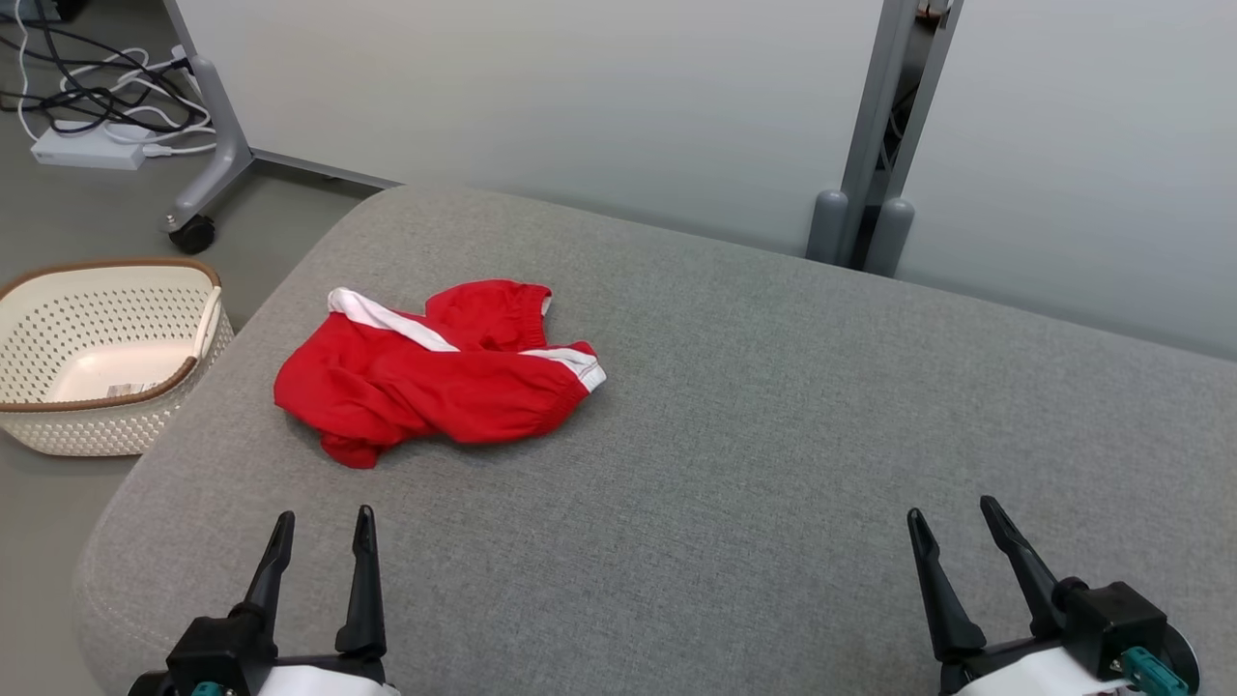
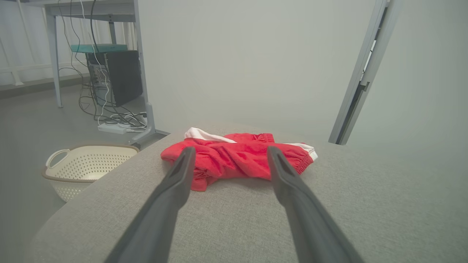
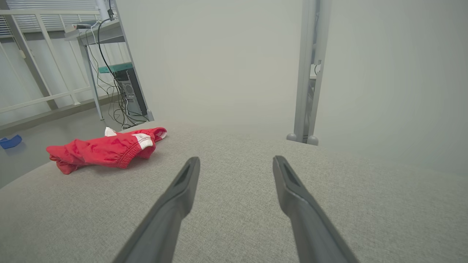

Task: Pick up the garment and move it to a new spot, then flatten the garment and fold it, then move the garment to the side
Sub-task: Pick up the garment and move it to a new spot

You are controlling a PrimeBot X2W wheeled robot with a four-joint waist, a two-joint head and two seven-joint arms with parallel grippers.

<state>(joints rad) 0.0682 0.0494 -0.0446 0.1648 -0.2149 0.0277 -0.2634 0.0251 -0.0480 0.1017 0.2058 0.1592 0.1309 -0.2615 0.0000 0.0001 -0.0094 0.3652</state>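
While our left gripper & right gripper hang w/ jaws spread wide, nothing held, we see the red garment crumpled on the grey cushion.
Garment, w/ white trim, lies bunched toward the far left of the cushion, ahead of the left gripper, not touching; right gripper sits at near right, well apart from it. Cream perforated basket stands on the floor left of the cushion, approx. level w/ the garment.
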